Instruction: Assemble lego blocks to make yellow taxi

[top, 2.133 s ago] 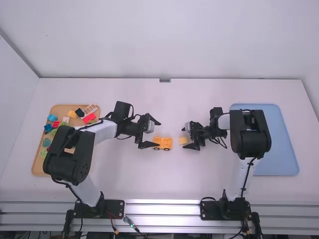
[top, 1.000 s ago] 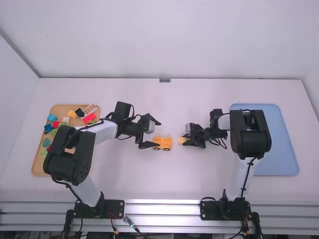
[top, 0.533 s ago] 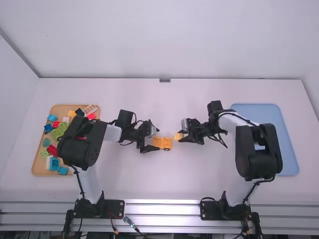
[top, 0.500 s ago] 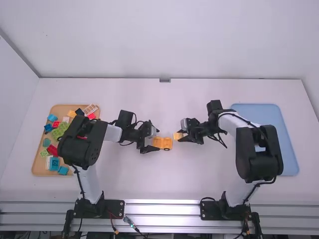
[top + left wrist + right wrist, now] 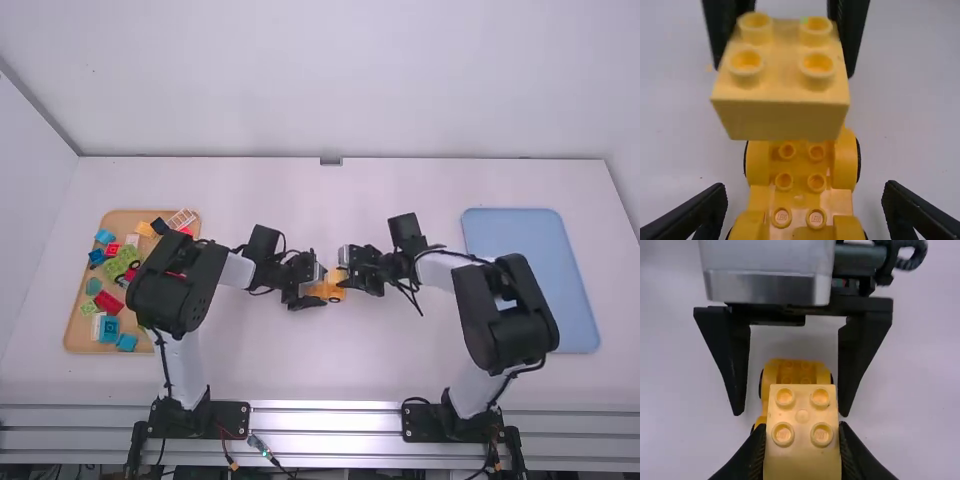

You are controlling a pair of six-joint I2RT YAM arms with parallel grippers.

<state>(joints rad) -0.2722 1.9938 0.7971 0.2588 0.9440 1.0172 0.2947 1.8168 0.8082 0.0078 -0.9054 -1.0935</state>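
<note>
Brought inward since the earlier high-view frames, the yellow block [image 5: 802, 412] is now carried over the wheeled yellow base [image 5: 799, 192]; the left gripper [image 5: 804, 200] has also been moved slightly closer. Nearest in the right wrist view, the block is pinched, studs up, between the narrowed fingers of the right gripper [image 5: 802, 445]. Beneath it, the base is placed on the white table [image 5: 330, 370], its fingers of the left gripper spread wide to either side. Seating the block on the base's studs seems to be the step in hand. It should be kept level and squared to the studs before being lowered, then pressed straight down evenly; the base is best braced by the left gripper, since it could roll or be tipped. Farther out, a wooden tray [image 5: 74, 335] of mixed blocks is seen at left, a blue tray [image 5: 530, 235] at right.
</note>
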